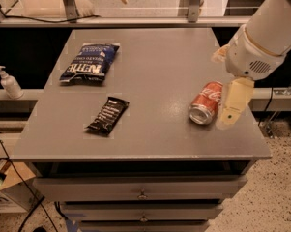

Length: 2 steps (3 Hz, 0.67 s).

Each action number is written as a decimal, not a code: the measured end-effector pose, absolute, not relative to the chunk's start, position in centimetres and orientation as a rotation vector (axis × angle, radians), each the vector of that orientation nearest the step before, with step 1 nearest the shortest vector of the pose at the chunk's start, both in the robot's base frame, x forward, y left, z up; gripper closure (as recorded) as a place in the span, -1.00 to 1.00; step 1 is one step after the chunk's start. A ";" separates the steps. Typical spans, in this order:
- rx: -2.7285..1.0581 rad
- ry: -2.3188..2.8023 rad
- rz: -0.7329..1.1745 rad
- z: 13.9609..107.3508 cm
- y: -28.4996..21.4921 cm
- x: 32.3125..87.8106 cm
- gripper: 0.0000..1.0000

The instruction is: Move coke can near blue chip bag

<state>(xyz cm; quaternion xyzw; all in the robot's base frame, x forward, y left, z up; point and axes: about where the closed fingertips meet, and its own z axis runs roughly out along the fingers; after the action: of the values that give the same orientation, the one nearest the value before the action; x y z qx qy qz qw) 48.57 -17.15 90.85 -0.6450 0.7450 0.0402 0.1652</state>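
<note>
At the right edge of the grey table [154, 52], the robot's white arm [268, 30] reaches in from the upper right, its bulky rounded wrist housing hanging over the tabletop. Below it the cream-coloured gripper [228, 119] points downward with a slight lean to the left, its tip low over the surface near the front right corner; whether it is released or clenched I cannot tell from where I stand.

Just left of the gripper lies the coke can [206, 108], on its side; whether the two touch I cannot tell. Further left, well apart from the gripper, a narrow black snack wrapper [108, 115] lies flat toward the front of the table. Further left again and toward the back, the blue chip bag [89, 63] lies flat, well apart from the can. Off the table, far to the gripper's left, a pump bottle [9, 83] stands upright on a lower ledge. Under the tabletop are drawers [142, 190] with small knobs.

The can is red with white Coca-Cola script, its silver end turned toward the table's front edge; the bag is dark navy and crinkled, with large white lettering.
</note>
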 end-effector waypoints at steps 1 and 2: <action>-1.844 2.092 0.156 89.2 -16.1 50.4 -1.00; -1.879 2.108 0.151 86.9 -16.2 51.8 -1.00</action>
<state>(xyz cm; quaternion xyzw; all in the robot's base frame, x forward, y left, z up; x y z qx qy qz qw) 51.85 -16.16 86.88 -0.6563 0.7362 0.0527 0.1562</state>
